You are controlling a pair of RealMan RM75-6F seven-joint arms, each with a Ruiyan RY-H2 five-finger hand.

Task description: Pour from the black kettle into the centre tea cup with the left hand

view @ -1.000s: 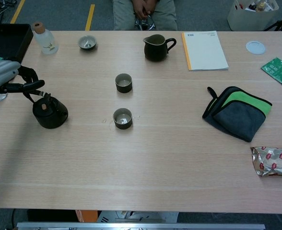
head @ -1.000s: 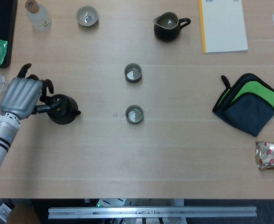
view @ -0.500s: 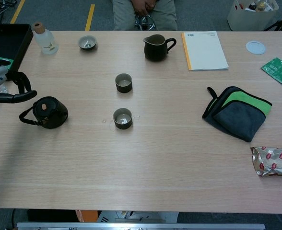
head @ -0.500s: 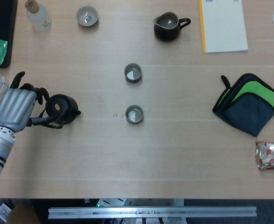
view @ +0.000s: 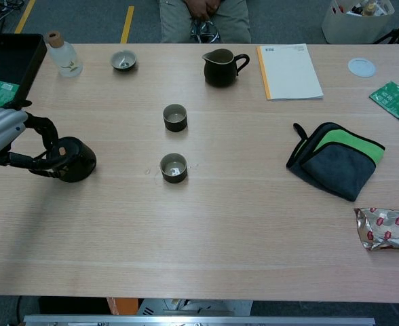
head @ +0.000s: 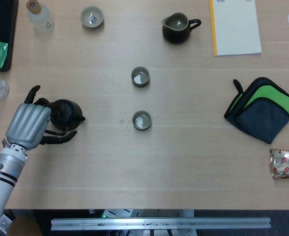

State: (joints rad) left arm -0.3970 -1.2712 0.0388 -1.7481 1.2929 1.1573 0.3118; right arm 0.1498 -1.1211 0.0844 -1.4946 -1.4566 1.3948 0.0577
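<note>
The black kettle [head: 66, 114] [view: 72, 158] stands at the table's left side, spout pointing right, its handle folded down to the left. My left hand [head: 30, 126] [view: 1, 131] is right against its left side, fingers spread. The fingers curve over the far side and the thumb reaches along the near side, so they bracket the kettle and its handle without a firm grip that I can see. Of the tea cups, the middle one [head: 140, 77] [view: 175, 117] stands well to the right of the kettle. A nearer cup [head: 141, 120] [view: 174, 167] and a far cup [head: 92, 16] flank it. My right hand is out of sight.
A dark pitcher [head: 178, 27] and a white notebook [head: 235, 25] lie at the far edge. A glass bottle [head: 40, 15] stands far left beside a black tray [view: 6, 58]. A green and navy cloth [head: 262, 108] and a foil packet [head: 285, 163] lie to the right.
The kettle's handle, held upright a second ago, dropped flat as my left hand let go and drew back. The hand has since come back against the kettle with its thumb under the near side.
</note>
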